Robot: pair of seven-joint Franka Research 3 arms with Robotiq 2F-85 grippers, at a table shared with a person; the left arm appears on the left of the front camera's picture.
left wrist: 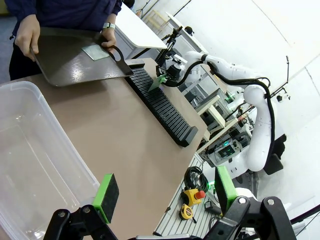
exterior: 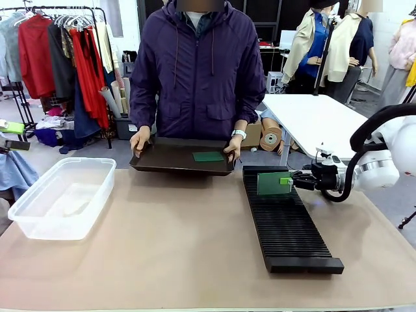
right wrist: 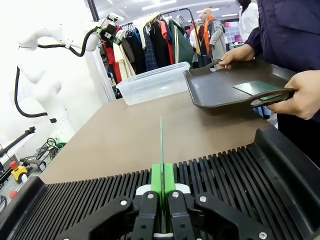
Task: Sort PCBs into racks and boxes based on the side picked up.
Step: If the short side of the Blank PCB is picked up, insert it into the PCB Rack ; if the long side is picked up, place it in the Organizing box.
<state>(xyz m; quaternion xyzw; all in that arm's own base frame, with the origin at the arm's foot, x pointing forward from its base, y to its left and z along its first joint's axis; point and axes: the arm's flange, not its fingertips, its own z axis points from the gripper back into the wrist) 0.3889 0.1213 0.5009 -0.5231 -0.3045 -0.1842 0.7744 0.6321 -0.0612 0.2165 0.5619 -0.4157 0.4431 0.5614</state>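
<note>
My right gripper is shut on a green PCB, which stands on edge over the far end of the long black slotted rack. In the right wrist view the board's lower edge sits at the slots. A person holds a black tray at the far table edge, and a second PCB lies flat on it. The clear box stands at the left. My left gripper hangs open above the box's near corner, holding nothing.
The person's hands grip both tray handles. The rack runs from the far right toward the front edge. Bare table lies between box and rack. A clothes rail and another table stand behind.
</note>
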